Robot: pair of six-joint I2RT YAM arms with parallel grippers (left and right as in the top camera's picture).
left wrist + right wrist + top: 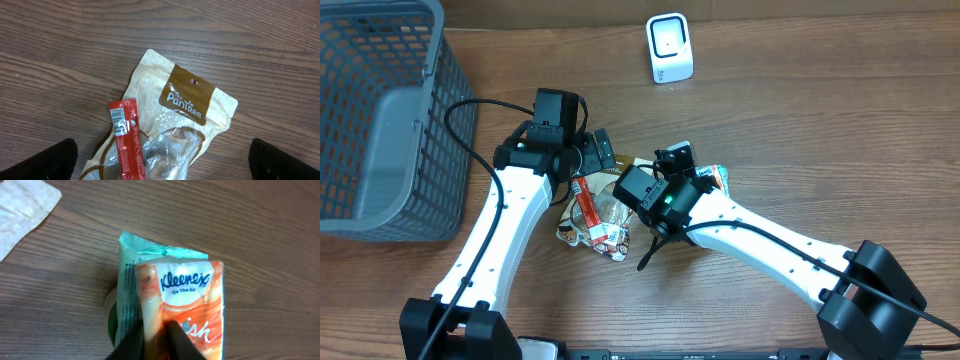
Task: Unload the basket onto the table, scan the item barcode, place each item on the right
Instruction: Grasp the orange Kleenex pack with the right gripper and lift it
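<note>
An orange Kleenex tissue pack (pixel 186 297) lies on the wood table on top of a teal packet (pixel 129 277). My right gripper (pixel 159 342) is shut on it, its dark fingers (pixel 134 347) pinching a fold at the pack's near end. In the overhead view the pack (pixel 717 178) pokes out beside my right gripper (pixel 682 172). No barcode shows on the pack. My left gripper (pixel 165 167) hangs open over a tan Pantree snack bag (pixel 187 100) and a red stick packet (pixel 128 145) with a printed barcode. The white scanner (pixel 670 47) stands at the far edge.
A grey plastic basket (pixel 380 110) fills the left side of the table. A crumpled colourful wrapper (pixel 588 235) lies under the two arms. A white wrapper (pixel 20 207) sits at the left in the right wrist view.
</note>
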